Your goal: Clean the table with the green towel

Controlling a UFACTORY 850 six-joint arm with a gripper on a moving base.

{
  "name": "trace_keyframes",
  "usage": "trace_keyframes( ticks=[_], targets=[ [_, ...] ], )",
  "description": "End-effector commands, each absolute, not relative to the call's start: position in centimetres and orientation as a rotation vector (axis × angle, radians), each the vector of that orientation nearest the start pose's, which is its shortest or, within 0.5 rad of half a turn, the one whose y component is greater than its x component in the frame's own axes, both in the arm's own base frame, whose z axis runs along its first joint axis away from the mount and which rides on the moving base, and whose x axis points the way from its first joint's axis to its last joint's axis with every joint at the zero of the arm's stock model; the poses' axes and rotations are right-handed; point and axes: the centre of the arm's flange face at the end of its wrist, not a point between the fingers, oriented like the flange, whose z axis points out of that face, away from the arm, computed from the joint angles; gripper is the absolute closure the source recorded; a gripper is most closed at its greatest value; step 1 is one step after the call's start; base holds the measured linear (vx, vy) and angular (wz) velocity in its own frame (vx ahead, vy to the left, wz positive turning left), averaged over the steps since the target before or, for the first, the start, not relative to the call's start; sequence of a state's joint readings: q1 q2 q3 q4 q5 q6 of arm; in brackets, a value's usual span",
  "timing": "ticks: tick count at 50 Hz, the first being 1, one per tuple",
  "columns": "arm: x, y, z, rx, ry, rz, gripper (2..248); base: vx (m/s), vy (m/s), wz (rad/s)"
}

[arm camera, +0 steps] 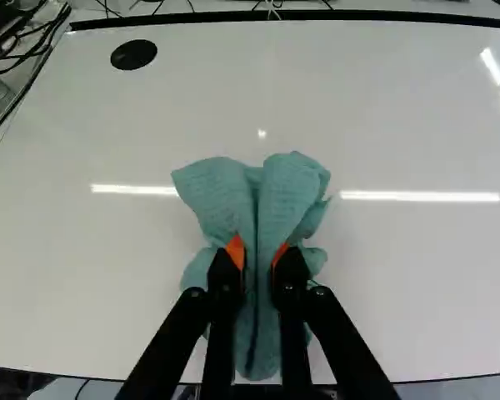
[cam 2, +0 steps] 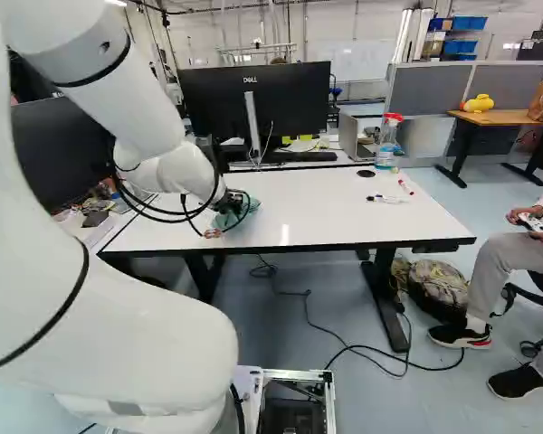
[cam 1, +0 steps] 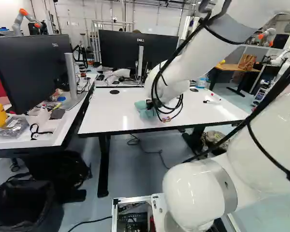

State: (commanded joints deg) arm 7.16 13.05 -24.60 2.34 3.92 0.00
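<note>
Right base view: 1 tool (cam 2: 231, 204) clenching 1 grn towel (arm camera: 293, 187) on 1 wht tbl (cam 2: 317, 208).

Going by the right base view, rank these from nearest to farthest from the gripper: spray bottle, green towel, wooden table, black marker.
1. Green towel: held in the gripper.
2. Black marker: to its right on the white table.
3. Spray bottle: right, beyond the marker.
4. Wooden table: far right, farther back.
</note>
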Motion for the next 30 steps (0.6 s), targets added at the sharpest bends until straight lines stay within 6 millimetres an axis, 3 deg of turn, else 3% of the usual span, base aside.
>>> trace_keyframes(
  ticks=[23, 30],
  targets=[
    [33.6, 7.7, 43.0, -2.840, -0.263, -1.077, 196, 0.000, 0.000, 0.000],
    [33.5, 7.9, 43.0, -2.837, -0.272, -1.076, 196, 0.000, 0.000, 0.000]
  ],
)
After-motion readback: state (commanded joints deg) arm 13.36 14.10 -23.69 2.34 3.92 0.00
